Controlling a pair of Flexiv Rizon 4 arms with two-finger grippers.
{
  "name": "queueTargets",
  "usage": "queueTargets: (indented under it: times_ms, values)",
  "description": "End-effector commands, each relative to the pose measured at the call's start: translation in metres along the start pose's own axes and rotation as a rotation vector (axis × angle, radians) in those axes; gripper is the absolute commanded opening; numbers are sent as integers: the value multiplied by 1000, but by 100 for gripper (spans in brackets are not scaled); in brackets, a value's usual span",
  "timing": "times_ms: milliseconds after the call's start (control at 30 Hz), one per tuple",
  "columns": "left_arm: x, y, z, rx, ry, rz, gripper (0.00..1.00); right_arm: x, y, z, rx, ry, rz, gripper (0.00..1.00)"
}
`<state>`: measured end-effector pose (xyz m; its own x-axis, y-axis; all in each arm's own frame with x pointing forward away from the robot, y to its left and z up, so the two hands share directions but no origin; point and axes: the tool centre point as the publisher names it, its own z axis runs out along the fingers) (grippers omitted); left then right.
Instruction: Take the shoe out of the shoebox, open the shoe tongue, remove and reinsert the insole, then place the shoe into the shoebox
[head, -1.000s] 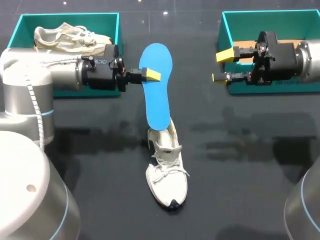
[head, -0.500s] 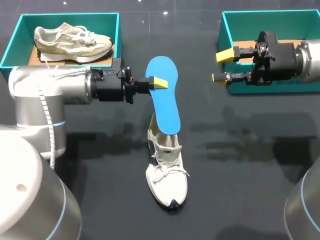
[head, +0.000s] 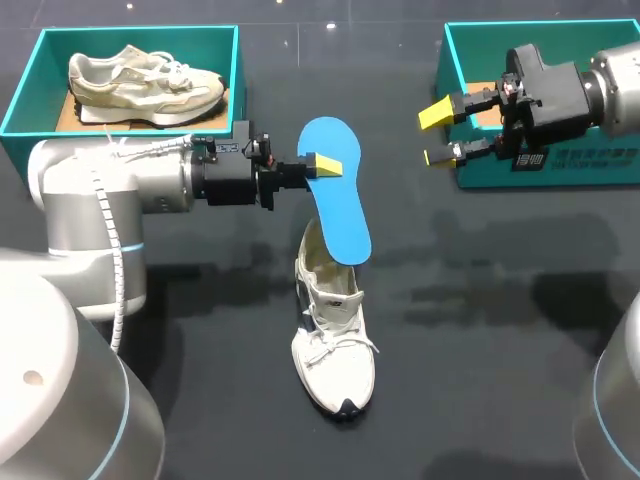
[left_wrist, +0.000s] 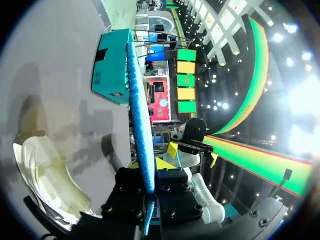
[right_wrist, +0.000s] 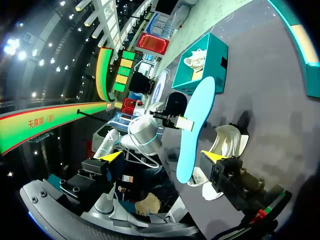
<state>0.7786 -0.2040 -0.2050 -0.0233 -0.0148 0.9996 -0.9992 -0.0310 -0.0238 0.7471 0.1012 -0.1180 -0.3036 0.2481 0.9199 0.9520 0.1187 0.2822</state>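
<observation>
White shoe (head: 333, 350) sits on the surface (head: 500, 330) at lower centre. Toe points to the bottom of the frame, and the opening faces up-frame with the tongue laid open.

Blue insole (head: 335, 190) is off the surface, directly up-frame of the shoe. Its lower end overlaps the collar in the head view, and I can't tell whether it touches or is just above.

Key relation: the insole's long axis runs upper centre to lower centre, leaning a little right at the bottom, so it is nearly in line with the shoe's long axis. My read is that reinsertion needs the lower end fed down and forward into the opening, toward the toe.

Left pincer (head: 322, 165) comes in from the left and pinches the insole across its upper part. The left wrist view shows the insole (left_wrist: 137, 115) edge-on between the fingers, with the shoe (left_wrist: 45, 170) beside and below. This arm is the nearer one to the shoe.

Right pincer (head: 435, 136) is spread and holds nothing, at upper right by the near-left corner of the right shoebox (head: 450, 60), well apart from the shoe. No shoe is visible in that box, though the arm hides part of it.

Left shoebox (head: 140, 33) at upper left holds a beige sneaker (head: 145, 80) lying on its side.
</observation>
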Motion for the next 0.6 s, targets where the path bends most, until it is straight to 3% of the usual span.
queueTargets:
  times_ms: [33,367,600]
  values:
    - [-1,-2,0,1,1,-3,0,9,3,-3,30,-80,-5,100]
    - [-2,-2,-1,2,-1,-9,0,21,-1,-6,62,-302,21,100]
    - [-2,-2,-1,2,-1,-9,0,40,4,3,114,-496,73,100]
